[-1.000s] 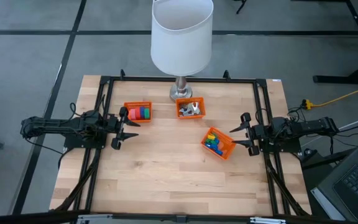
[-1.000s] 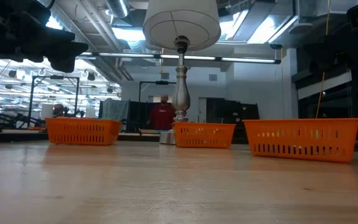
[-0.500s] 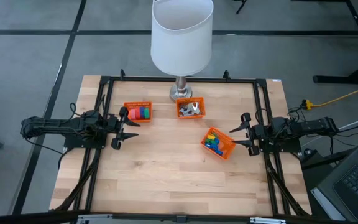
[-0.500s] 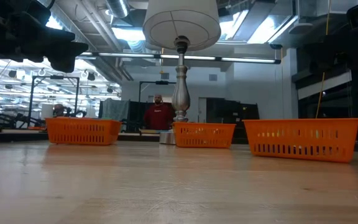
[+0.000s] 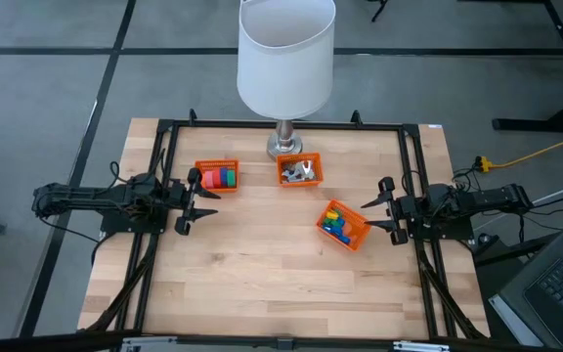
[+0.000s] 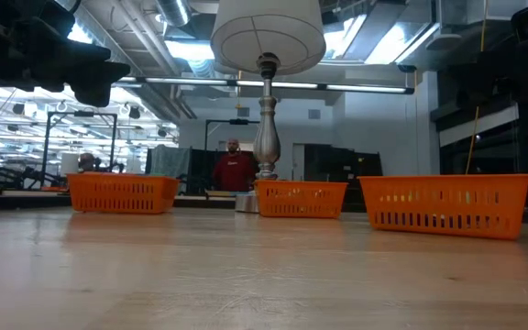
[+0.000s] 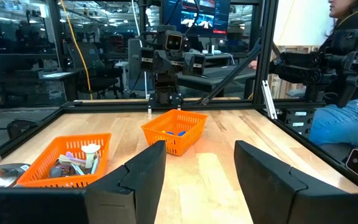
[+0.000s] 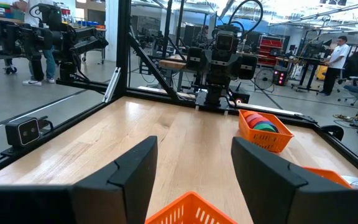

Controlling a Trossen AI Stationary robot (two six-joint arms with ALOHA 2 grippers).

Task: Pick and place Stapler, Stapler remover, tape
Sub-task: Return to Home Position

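Since nothing on the table has been moved in the last second, the left gripper and right gripper are seen parked at opposite sides, spread and empty, the tape left in its orange basket; sorting is judged finished.

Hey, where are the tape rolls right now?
In the high view, the tape rolls lie in the left orange basket, close by the left gripper and left of the middle basket at the lamp base.
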